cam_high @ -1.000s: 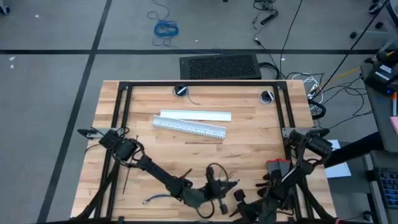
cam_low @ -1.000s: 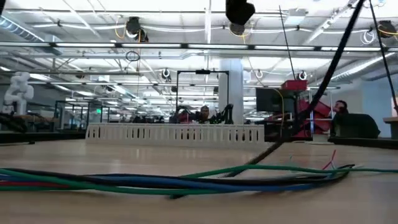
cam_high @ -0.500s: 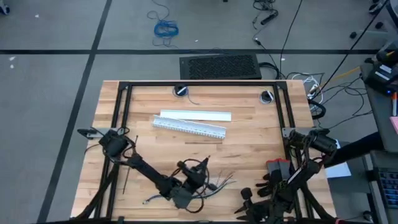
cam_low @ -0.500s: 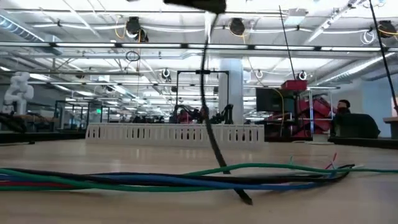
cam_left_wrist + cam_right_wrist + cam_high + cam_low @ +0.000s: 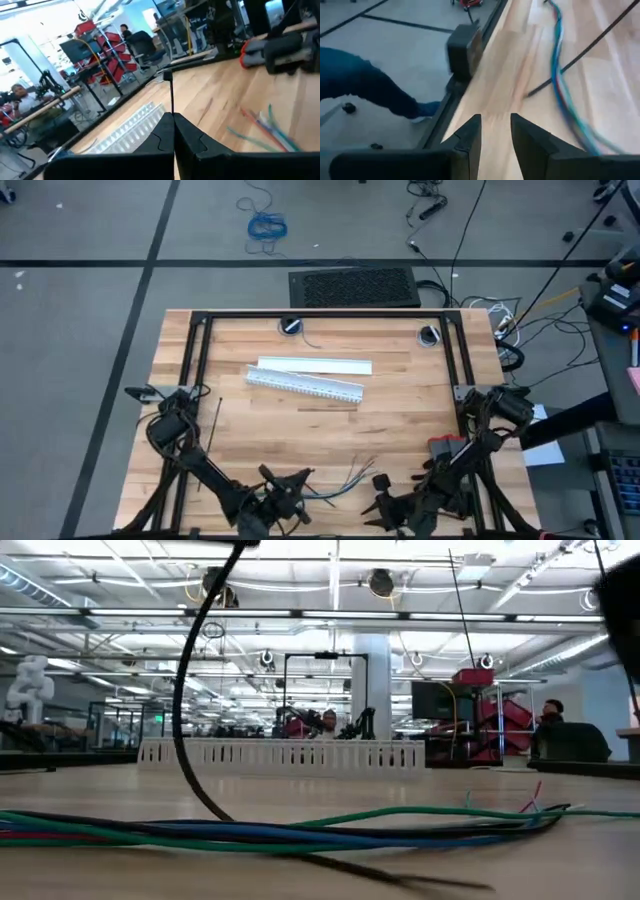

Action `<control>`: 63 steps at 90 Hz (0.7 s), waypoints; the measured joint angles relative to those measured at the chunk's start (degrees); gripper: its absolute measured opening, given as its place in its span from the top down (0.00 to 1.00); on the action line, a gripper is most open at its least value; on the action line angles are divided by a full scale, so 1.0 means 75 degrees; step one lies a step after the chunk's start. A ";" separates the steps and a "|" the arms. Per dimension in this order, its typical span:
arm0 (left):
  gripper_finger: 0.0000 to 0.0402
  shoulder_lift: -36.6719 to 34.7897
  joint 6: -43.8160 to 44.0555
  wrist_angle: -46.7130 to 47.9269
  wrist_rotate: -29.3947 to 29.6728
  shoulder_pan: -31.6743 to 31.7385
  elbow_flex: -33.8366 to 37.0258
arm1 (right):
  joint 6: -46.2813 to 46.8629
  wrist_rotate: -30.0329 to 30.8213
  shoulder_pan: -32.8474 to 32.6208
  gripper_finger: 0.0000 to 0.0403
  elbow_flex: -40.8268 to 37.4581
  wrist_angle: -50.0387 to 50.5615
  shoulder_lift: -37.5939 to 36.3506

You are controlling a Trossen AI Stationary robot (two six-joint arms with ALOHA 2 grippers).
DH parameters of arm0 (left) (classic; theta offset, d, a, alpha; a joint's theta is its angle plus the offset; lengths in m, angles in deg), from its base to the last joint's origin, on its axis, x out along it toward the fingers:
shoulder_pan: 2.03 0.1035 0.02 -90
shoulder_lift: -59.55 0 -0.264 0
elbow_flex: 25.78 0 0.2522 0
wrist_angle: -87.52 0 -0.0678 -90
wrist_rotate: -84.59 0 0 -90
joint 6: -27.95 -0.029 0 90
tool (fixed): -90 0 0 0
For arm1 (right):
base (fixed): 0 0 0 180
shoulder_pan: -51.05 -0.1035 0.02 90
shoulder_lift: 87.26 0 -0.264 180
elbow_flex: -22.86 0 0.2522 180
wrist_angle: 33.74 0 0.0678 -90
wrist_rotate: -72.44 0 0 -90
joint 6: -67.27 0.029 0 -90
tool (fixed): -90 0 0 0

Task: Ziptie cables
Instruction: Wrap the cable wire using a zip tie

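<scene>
Table [image 5: 400, 395]: wood top inside a black frame; both arms reach to its near edge in the high view.
Left gripper [image 5: 173, 116]: low at the near edge, left of centre in the high view [image 5: 285, 483]. Fingers [image 5: 192, 142] pressed together, pinching a ziptie.
Ziptie [image 5: 171, 95]: thin black strip standing up from between the left fingers in the left wrist view. In the low view it bows down from the upper edge to the table top [image 5: 180, 710], meeting it just behind the cables. In the right wrist view a thin black strip crosses the wood at a slant, passing under the cables [image 5: 590, 47].
Cables [image 5: 345, 478]: loose bundle of blue, green and reddish wires lying flat on the table near its front edge, between the two grippers. In the low view they run across the whole foreground [image 5: 300, 830], with the ends fanning apart on the right. Neither gripper touches them.
Right gripper [image 5: 495, 125]: low at the near edge, right of centre in the high view [image 5: 380, 490]. Fingers [image 5: 470, 140] spread with a clear gap, holding nothing.
Slotted duct [image 5: 305, 385]: white, lying mid-table, well apart from the cables, with a plain white strip [image 5: 315, 366] just behind it.
Person: a leg in blue trousers [image 5: 365, 85] on the floor beyond the table edge.
</scene>
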 joint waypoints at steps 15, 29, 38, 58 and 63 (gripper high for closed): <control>1.00 0.0000 0.1260 -0.0007 -0.0008 -0.0076 0.0514 | -0.0624 -0.0945 0.0843 0.76 0.0628 0.1140 0.0000; 1.00 0.0000 0.2273 0.0015 -0.0303 -0.0111 0.0625 | -0.1364 -0.1430 0.1223 0.76 0.0985 0.1372 0.0003; 1.00 0.0000 0.2899 0.0153 -0.0543 -0.0111 0.0608 | -0.1549 -0.1740 0.1346 0.76 0.1101 0.1355 0.0006; 1.00 0.0354 0.4757 0.0295 -0.0962 0.0017 0.0397 | -0.1412 -0.1852 0.1163 0.76 0.1122 0.1877 0.0014; 1.00 0.0500 0.4901 0.0346 -0.0964 0.0054 0.0236 | -0.1326 -0.1850 0.1048 0.76 0.1122 0.2004 0.0015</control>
